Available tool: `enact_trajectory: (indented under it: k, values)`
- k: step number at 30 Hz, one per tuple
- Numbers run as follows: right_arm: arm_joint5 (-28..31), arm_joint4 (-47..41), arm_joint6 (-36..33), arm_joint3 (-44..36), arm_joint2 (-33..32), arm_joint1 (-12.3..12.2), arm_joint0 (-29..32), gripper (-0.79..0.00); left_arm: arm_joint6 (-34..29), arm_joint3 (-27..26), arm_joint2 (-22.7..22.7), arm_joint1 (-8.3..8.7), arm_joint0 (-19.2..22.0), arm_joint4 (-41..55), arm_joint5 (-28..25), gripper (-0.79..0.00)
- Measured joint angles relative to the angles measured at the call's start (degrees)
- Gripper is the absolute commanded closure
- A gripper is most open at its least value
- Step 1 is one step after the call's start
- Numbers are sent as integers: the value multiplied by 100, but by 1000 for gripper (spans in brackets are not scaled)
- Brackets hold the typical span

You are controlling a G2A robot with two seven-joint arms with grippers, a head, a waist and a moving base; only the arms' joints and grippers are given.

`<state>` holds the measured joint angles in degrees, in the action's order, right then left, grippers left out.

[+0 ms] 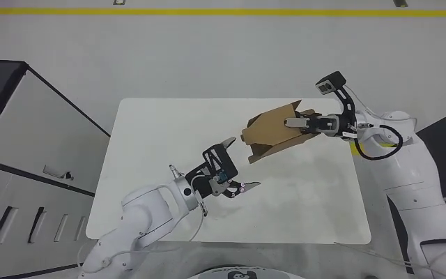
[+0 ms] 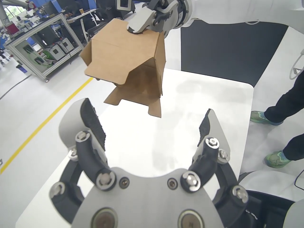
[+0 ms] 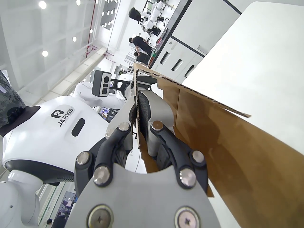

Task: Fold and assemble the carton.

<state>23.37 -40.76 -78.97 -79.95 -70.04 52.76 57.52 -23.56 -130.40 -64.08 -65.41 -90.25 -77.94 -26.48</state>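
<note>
A brown cardboard carton (image 1: pixel 275 130) hangs above the right half of the white table (image 1: pixel 167 139), partly opened into a sleeve with loose flaps pointing toward the table's middle. My right gripper (image 1: pixel 291 123) is shut on one of its walls at the far right end; its fingers (image 3: pixel 143 103) pinch the corrugated edge of the carton (image 3: pixel 213 129). My left gripper (image 1: pixel 240 166) stands open near the table's centre, a short way in front of the carton's open flaps and apart from them. From the left wrist, the carton (image 2: pixel 125 55) hangs beyond the spread fingertips of my left gripper (image 2: pixel 148 117).
A grey cabinet (image 1: pixel 28 153) stands left of the table. A yellow floor line (image 1: pixel 223 11) runs along the far side. A person's legs (image 2: pixel 282 129) stand by the table's corner in the left wrist view. The table's left half is bare.
</note>
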Motion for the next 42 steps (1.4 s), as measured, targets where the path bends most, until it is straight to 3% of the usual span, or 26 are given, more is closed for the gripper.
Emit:
enact_trajectory:
  k: [6, 7, 9, 10, 12, 17, 23, 25, 42]
  values:
    - [39, -23, -61, 46, 24, 26, -54, 0, 3, 52, 99, -11, 113, 155, 6, -760]
    - [47, -24, -71, 57, 26, 29, -61, 0, -2, 61, 115, -12, 130, 164, 11, -625]
    - [59, -24, -83, 84, 31, 37, -74, 0, 13, 85, 151, -17, 163, 209, 32, -483]
    - [69, -25, -88, 93, 32, 40, -79, 0, 24, 97, 164, -19, 177, 229, 37, -376]
    - [91, -40, -100, 105, 35, 49, -86, 0, 33, 121, 194, -23, 214, 252, 50, -320]
    - [94, -49, -100, 108, 39, 62, -92, 0, 37, 146, 260, -31, 303, 270, 83, -80]
    - [70, -53, -123, 133, 27, 71, -102, 0, 9, 150, 269, -27, 365, 240, 79, -65]
    - [70, -61, -124, 140, 16, 72, -102, 0, 4, 144, 250, -24, 367, 232, 103, -3]
    - [17, -312, -177, 66, -31, 107, -84, 0, 55, 167, 186, -18, 347, 155, 424, 0]
